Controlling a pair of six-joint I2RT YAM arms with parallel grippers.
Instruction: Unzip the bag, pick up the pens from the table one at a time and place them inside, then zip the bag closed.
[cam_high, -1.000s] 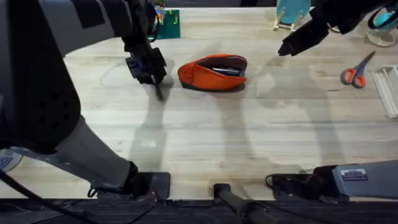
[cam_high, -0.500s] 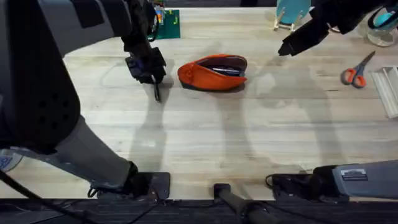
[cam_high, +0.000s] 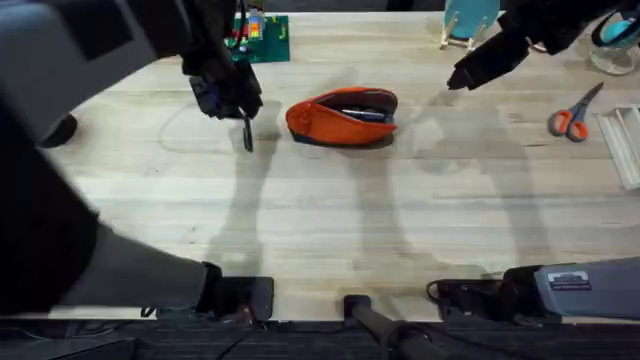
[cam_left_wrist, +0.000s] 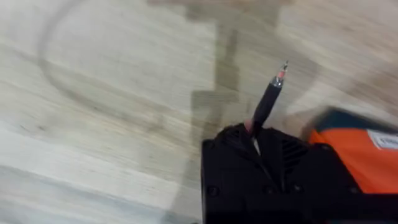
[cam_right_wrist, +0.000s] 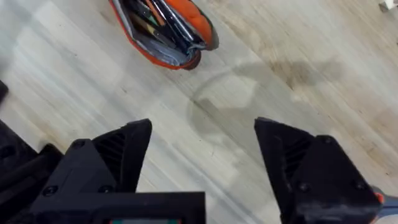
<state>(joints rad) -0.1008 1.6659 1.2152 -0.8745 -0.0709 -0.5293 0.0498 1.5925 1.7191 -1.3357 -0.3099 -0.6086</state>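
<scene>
Lifted since a second ago, the left end effector (cam_high: 237, 108) grips a pen (cam_high: 247, 133) off the surface (cam_high: 320, 220). Held near its end, it could slip or snag the bag (cam_high: 342, 117) rim; the right end effector (cam_right_wrist: 202, 155) waits wide.

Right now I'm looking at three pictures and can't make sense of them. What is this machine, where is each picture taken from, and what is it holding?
These are two robot arms at a wooden table. One picture looks down from a camera above; the other two come from small cameras on each arm's wrist.

The left pincer is shut on a thin black pen, held above the wood; its wrist view shows the pen poking out between the fingers.

The right pincer hangs open and holds nothing; its two black fingers stand wide apart.

Between them lies an orange bag, unzipped, with things inside. Orange-handled scissors lie at the far right.
</scene>
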